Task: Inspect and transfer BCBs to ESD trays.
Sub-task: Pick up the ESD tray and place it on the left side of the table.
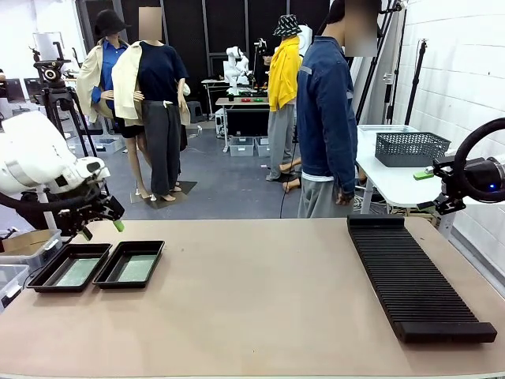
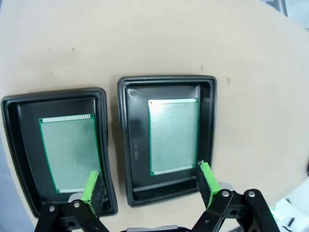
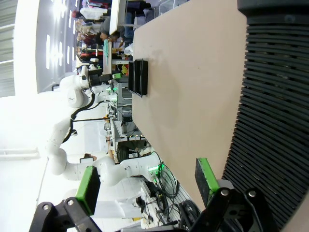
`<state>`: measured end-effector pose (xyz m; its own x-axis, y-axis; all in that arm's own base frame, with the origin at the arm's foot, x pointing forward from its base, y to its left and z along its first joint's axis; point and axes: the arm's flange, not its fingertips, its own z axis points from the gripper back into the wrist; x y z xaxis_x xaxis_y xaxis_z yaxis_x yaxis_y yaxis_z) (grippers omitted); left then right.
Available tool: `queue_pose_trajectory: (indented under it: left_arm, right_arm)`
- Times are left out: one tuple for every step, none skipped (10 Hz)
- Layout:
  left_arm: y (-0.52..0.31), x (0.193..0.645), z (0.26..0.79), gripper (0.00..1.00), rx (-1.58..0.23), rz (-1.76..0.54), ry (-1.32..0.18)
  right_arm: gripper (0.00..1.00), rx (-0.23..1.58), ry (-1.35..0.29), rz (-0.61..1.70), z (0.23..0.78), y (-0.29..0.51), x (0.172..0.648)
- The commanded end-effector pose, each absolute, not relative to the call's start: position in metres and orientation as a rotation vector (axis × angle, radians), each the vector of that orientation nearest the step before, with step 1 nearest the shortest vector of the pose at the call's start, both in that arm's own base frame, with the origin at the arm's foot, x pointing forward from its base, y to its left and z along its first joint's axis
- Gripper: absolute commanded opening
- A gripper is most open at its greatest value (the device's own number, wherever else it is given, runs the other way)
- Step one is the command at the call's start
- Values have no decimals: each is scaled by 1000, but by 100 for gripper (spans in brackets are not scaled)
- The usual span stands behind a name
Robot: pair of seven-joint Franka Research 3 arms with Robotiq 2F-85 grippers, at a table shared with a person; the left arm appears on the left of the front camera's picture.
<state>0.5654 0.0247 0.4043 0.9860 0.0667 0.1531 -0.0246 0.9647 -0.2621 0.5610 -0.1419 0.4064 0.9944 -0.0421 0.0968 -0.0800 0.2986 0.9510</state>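
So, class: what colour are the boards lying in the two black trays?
Green, with a fine dotted grid; the BCBs in the ESD trays show best in the left wrist view.

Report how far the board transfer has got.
Looks finished: each ESD tray holds one green BCB lying flat. Nothing in hand: left gripper and right gripper have open, empty fingers. The black slotted rack shows no boards left.

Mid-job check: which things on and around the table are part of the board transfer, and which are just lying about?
Job: ribbed rack; two ESD trays, a BCB lying flat in each; left gripper open above them.

Lying about: grey mesh basket on the side table, person standing turned away.
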Motion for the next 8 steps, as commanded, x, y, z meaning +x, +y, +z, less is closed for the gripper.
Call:
queue_pose_trajectory:
  left_arm:
    - [65, 567, 449, 100, -442, 87, -103]
    - [82, 570, 469, 100, -535, 129, -105]
    - [99, 571, 484, 100, -596, 171, -121]
    - [123, 571, 493, 100, -679, 184, -108]
    - [153, 569, 498, 100, -800, 216, -104]
    - [175, 566, 493, 100, -900, 218, -97]
    - [192, 563, 483, 100, -995, 225, -109]
    - [208, 562, 474, 100, -1090, 233, -127]
  right_arm:
    - [100, 1268, -104, 19, 407, -141, 561]
    - [100, 1268, -104, 19, 407, -141, 561]
    - [100, 1268, -104, 19, 407, -141, 561]
    - [100, 1268, -104, 19, 407, -141, 561]
    - [100, 1268, -104, 19, 407, -141, 561]
    - [100, 1268, -104, 19, 407, -141, 561]
    - [100, 1268, -104, 19, 407, -141, 561]
    - [100, 1268, -104, 19, 407, -141, 561]
